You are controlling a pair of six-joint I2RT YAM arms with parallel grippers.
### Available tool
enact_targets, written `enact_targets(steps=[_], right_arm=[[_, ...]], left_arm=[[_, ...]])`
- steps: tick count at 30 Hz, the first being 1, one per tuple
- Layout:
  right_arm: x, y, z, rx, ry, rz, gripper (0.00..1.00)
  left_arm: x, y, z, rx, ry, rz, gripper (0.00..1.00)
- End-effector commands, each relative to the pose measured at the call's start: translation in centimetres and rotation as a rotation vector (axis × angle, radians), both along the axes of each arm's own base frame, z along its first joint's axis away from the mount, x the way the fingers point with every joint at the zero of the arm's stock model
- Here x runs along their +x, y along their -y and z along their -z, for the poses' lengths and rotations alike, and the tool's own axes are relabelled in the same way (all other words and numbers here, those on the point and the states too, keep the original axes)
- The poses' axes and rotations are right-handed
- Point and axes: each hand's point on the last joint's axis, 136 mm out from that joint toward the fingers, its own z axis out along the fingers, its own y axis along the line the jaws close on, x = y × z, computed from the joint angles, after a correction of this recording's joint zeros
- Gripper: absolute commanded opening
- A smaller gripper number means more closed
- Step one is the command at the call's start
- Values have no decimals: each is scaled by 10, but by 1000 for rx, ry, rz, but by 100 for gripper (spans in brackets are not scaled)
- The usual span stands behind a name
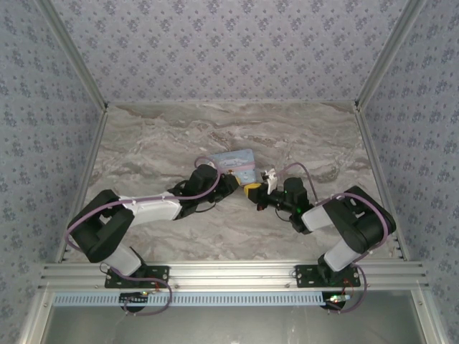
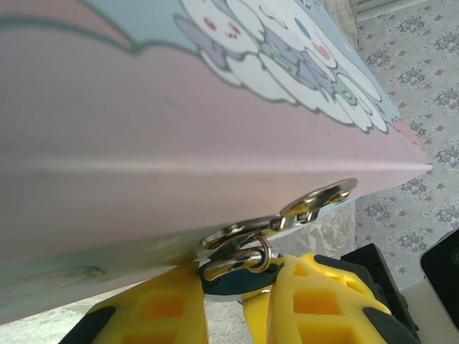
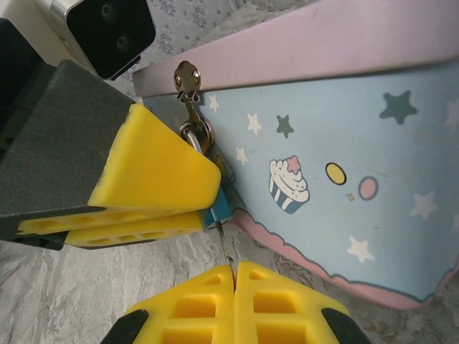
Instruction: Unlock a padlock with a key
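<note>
Right wrist view says I'm maybe halfway: my left gripper (image 2: 240,278) is clamped on the tiny teal-blue padlock (image 3: 220,204) at the near edge of the light-blue cartoon-printed tin box (image 3: 344,143), and my right gripper (image 3: 233,269) is pinching the thin dark metal key (image 3: 225,247). Key tip looks to be at the keyhole, can't tell how deep. The thin metal shackle (image 2: 247,256) looks closed, so the turn and pop-open are left.

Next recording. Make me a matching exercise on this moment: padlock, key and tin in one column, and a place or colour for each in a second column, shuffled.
Things
1. padlock
2. key
3. tin

Place or colour
A. light blue with a pink edge
B. pinched in the shut jaws of the right gripper
C. teal, between the jaws of the left gripper

Pairs: 1-C, 2-B, 3-A
</note>
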Motion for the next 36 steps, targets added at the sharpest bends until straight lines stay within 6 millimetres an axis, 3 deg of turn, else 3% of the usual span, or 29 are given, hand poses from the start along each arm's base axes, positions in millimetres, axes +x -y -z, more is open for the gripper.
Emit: enact_targets(steps=[1, 36], right_arm=[[3, -11, -14, 34, 42, -33, 0], [17, -17, -10, 16, 94, -52, 0]], left_arm=[[4, 13, -47, -120, 99, 22, 16], [-3, 15, -64, -141, 103, 50, 16]])
